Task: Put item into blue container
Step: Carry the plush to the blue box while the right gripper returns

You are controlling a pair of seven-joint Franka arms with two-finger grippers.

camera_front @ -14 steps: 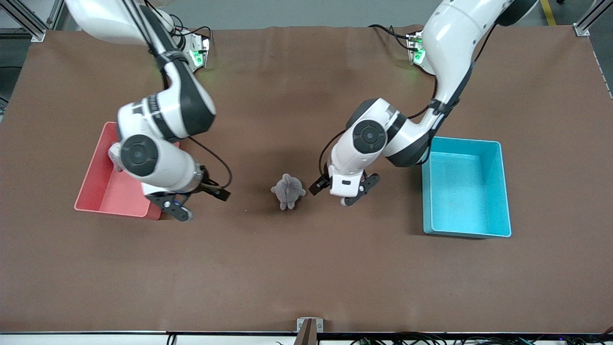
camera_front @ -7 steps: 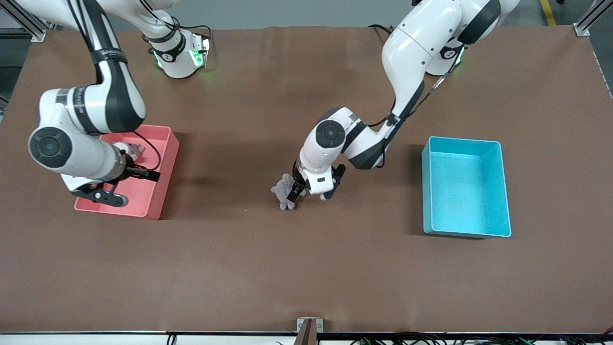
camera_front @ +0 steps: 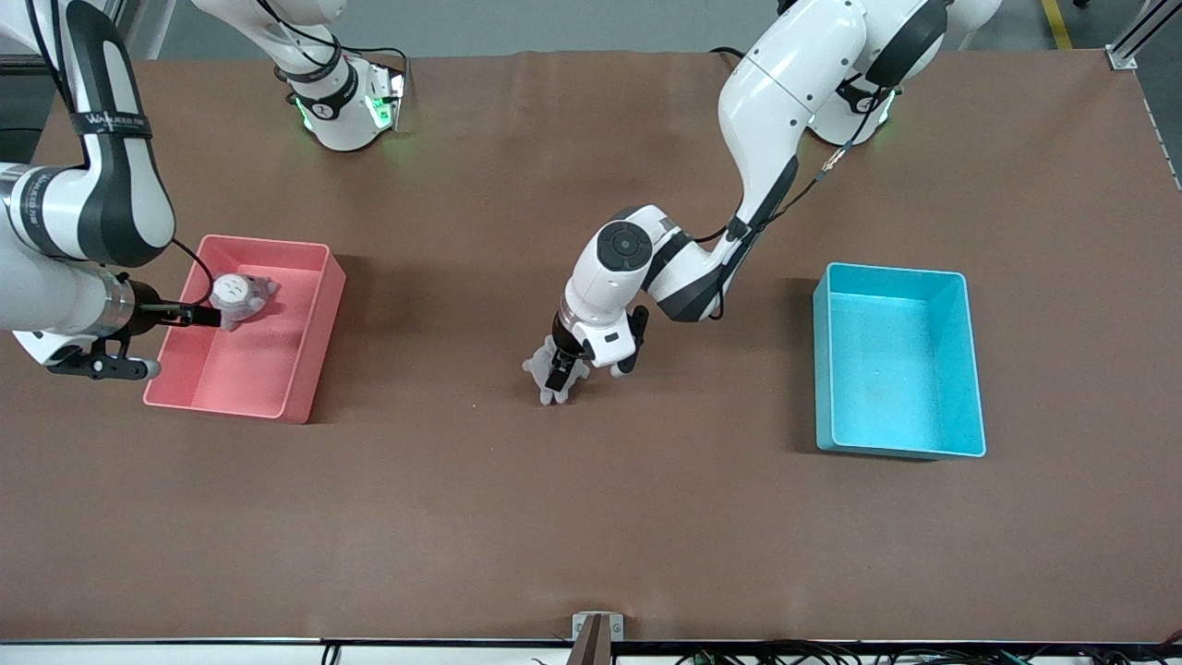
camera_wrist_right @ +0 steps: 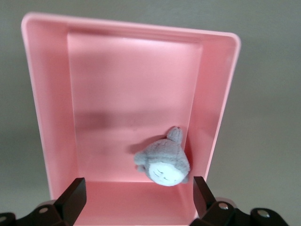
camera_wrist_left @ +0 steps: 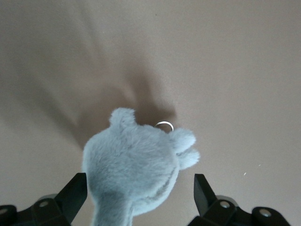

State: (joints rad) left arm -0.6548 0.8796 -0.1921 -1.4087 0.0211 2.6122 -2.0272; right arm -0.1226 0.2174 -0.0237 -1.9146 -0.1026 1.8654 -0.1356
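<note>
Right now I have the left gripper [camera_front: 579,362] down at the middle of the table with its fingers [camera_wrist_left: 70,195] spread wide, one on each side of the grey plush toy [camera_front: 552,369]. In the left wrist view the grey plush toy [camera_wrist_left: 134,162] sits between the two black fingertips with a gap on either side, so nothing is clamped. A small metal ring [camera_wrist_left: 164,125] shows at the toy's top edge. The toy lies on the brown table cover [camera_front: 591,517].

Out toward the left arm's end of the table stands the blue container [camera_front: 960,369], well apart from the toy and with only its bare floor showing.

My right gripper [camera_front: 111,344] hangs at the right arm's end, beside the pink bin [camera_front: 314,323], its fingers [camera_wrist_right: 70,197] also spread wide and holding nothing. In that bin a second plush with a white face [camera_front: 238,296] lies against the wall farther from the front camera.
</note>
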